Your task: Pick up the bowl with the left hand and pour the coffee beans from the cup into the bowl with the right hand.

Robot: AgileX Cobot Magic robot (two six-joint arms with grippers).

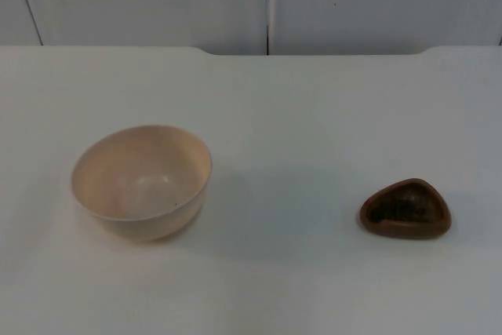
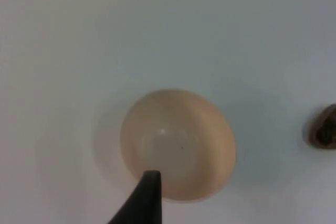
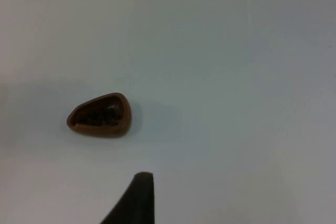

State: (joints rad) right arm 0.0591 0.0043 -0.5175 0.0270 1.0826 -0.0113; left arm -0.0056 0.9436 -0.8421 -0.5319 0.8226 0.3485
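Note:
A cream bowl point(image 1: 141, 180) stands upright and empty on the left half of the white table. A small brown cup point(image 1: 405, 209) with a rounded three-cornered rim sits to the right, with dark coffee beans inside. My left gripper point(image 2: 150, 183) hangs high over the bowl point(image 2: 177, 144), above its near rim and apart from it. The cup's edge point(image 2: 323, 127) also shows in the left wrist view, off to the side of the bowl. My right gripper point(image 3: 140, 184) hovers above bare table, short of the cup point(image 3: 100, 114) and a little to one side.
The white table point(image 1: 298, 115) ends at a grey partition wall point(image 1: 157, 5) at the back. A wide bare stretch lies between bowl and cup.

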